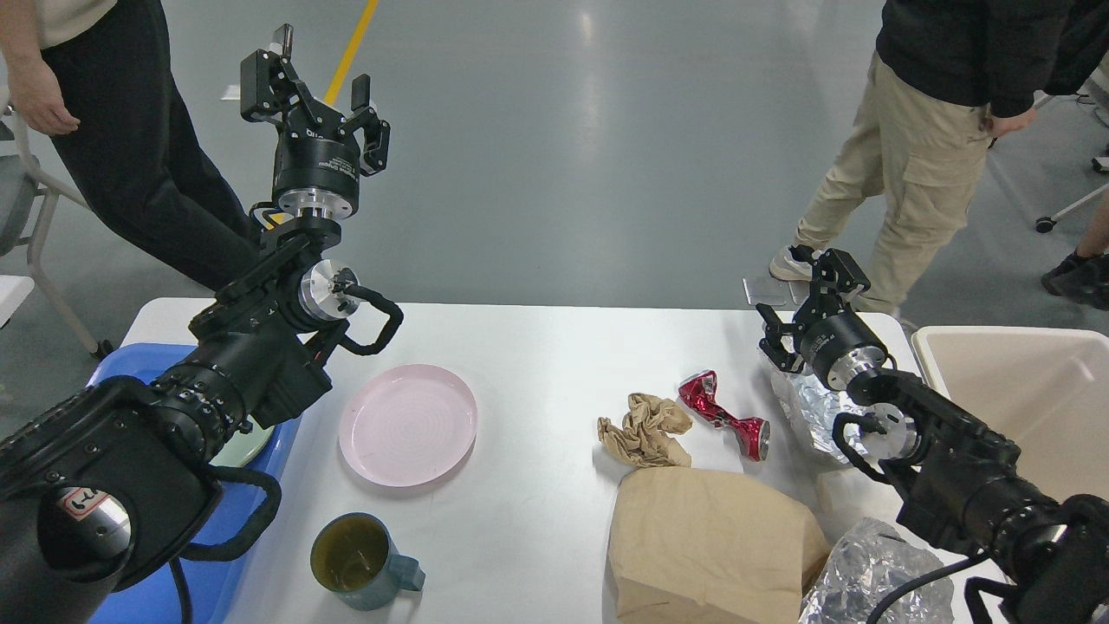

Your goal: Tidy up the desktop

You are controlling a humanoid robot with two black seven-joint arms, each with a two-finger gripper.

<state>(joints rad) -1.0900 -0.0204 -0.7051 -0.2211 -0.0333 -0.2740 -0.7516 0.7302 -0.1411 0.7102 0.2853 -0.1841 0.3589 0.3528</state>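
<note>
This looks like a lab or industrial test hall. The floor [563,156] is smooth grey coated concrete with a yellow line [353,48] painted across it. 2 people [936,130] stand close by the white desktop [537,364], and the legs of wheeled furniture [1061,212] show at the right edge.

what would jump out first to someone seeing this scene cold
Probably the left claw, raised high above the far left edge of the white desktop, open and empty. Next, the crushed red can right of centre, beside crumpled brown paper, and the pink plate left of centre.
</note>
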